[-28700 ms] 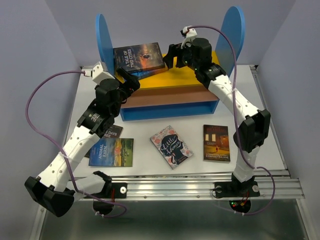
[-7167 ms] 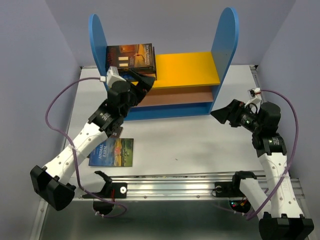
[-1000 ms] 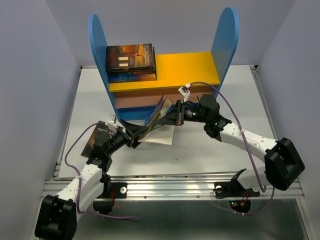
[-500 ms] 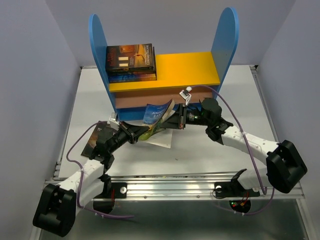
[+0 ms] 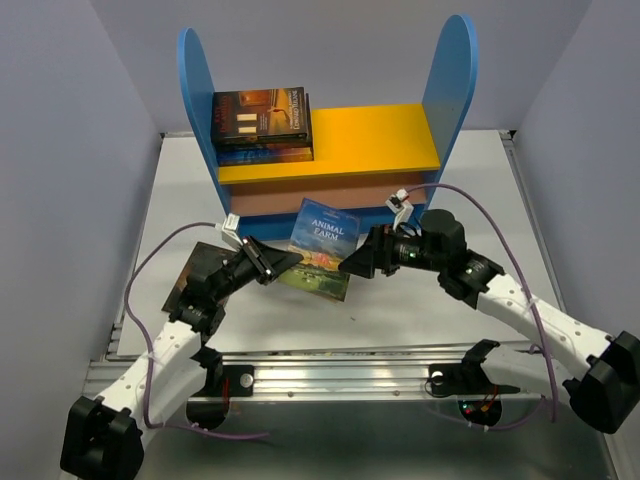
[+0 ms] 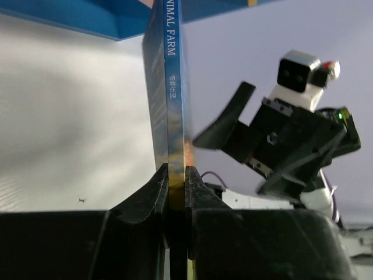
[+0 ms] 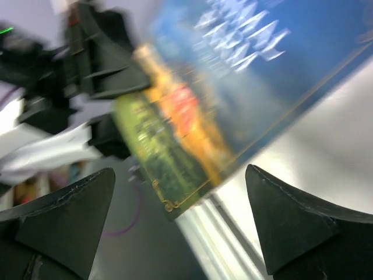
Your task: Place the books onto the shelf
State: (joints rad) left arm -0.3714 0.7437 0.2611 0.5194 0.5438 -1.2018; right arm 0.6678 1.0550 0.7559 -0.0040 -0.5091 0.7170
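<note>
book point(image 5: 322, 250) clamped by left fingers point(image 6: 148, 195); right fingers point(image 7: 70, 216) apart.

One camera looks down from overhead; both wrist cameras closely share the book point(image 5: 322, 250).

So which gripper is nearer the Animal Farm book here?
Left. The left gripper is shut on the left edge of the Animal Farm book, so it is in contact. The right gripper sits open just off the book's right edge, not gripping it.
</note>
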